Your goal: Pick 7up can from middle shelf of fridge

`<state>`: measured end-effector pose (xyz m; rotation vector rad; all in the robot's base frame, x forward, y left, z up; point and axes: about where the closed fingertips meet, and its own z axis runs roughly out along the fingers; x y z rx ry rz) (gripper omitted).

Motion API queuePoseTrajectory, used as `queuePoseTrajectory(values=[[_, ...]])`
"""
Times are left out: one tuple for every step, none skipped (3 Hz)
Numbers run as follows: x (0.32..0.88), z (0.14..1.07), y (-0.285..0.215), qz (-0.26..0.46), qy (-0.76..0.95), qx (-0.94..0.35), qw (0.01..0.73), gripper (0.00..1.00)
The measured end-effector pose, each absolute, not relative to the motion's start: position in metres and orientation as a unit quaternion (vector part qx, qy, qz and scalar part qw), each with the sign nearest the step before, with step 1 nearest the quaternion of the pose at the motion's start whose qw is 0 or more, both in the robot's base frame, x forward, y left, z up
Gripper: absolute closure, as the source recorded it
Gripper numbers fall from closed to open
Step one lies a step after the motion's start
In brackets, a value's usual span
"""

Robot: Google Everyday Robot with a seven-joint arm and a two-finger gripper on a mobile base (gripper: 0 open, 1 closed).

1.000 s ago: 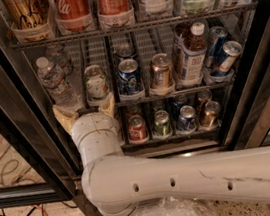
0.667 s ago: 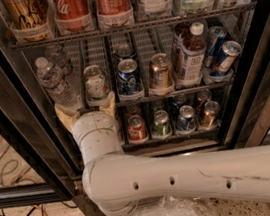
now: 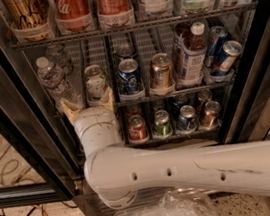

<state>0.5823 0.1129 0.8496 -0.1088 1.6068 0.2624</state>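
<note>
Gripper (image 3: 90, 106) sat just below & in front of the 7up can (image 3: 96, 83). Jaws were spread, with the right tan fingertip (image 3: 107, 98) by the can's base, the left one in front of the water bottle, and nothing pinched.

The can stood upright at the front of its lane on the middle shelf (image 3: 146, 98) of the fridge (image 3: 6, 124). A water bottle (image 3: 52, 79) was just left of the can and a blue can (image 3: 129, 75) just right of it.

Step in hand looked like the final reach-in before the grasp. To do it well:
- Tips looked low vs. the can, so prob. raise them toward mid-body first. A pinch at the base could tip it.
- Go straight in along the can's lane w/o yaw. Room looked tighter on the bottle side of the can than on the blue-can side.
- Close only once the pads flank the can's widest part.
- Then lift a touch to clear the tray lip under the can, and pull straight back.

Hard to make out:
- The wrist covered the shelf front right below the can.
- Couldn't tell if the right fingertip touched the can or stopped short of it; depth was unclear.
- The can's logo was too blurred to read.
- Whatever stood behind the can was hidden.
</note>
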Motion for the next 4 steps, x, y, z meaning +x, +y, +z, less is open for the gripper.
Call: queuePoseTrajectory(values=[[0.59, 0.848, 0.111, 0.112, 0.716, -0.052, 0.687, 0.25], [0.596, 0.845, 0.105, 0.1, 0.717, -0.048, 0.688, 0.3], [0.604, 0.844, 0.098, 0.086, 0.715, -0.042, 0.692, 0.31], [0.611, 0.842, 0.092, 0.073, 0.714, -0.038, 0.695, 0.31]])
